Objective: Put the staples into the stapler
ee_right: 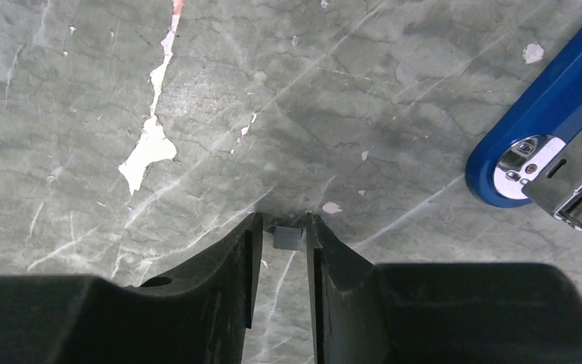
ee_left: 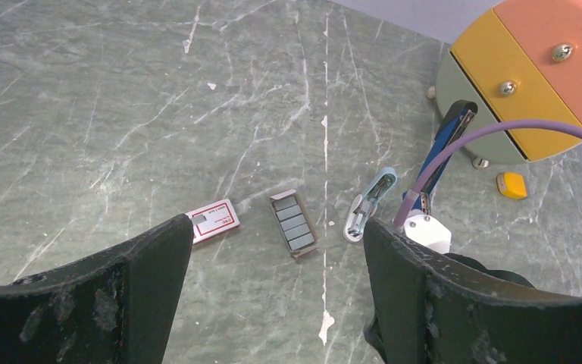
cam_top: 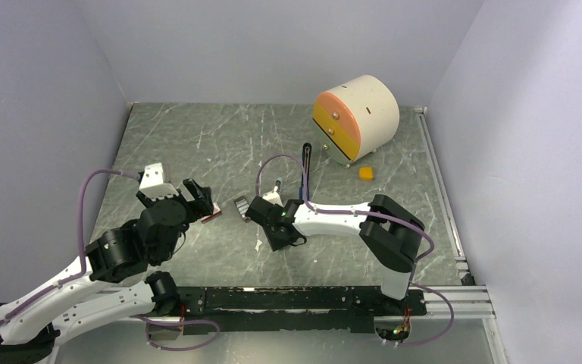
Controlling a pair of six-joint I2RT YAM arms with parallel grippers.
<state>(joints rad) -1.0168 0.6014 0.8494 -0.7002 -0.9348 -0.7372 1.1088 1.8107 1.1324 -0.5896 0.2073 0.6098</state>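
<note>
My right arm's jaws (ee_right: 284, 221) are part open around a small grey metal strip of staples (ee_right: 288, 237), not yet gripping it, just above the grey veined marble tabletop (ee_right: 83, 76). Off to one side of that wrist view lies the slim bright-blue stapler with black parts (ee_right: 553, 114). Its rounded end faces my jaws, and a shiny metal channel shows along it. The strip and the stapler are apart, not touching.

My left arm's jaws (ee_left: 276, 225) are spread wide and hold nothing. Seen between them, a dark-grey ribbed block of staples (ee_left: 295, 224) lies flat in a shallow brown cardboard tray (ee_left: 308, 252) on the tabletop. A small red-and-white cardboard box (ee_left: 214, 220) lies just beside the tray on one side. A short pale-blue-and-white piece (ee_left: 370, 203) lies on the other, between the tray and the stapler.

Beyond the stapler sits a cream drum with an orange and yellow face (cam_top: 356, 114), and a small yellow block (cam_top: 366, 173) lies near its foot.
</note>
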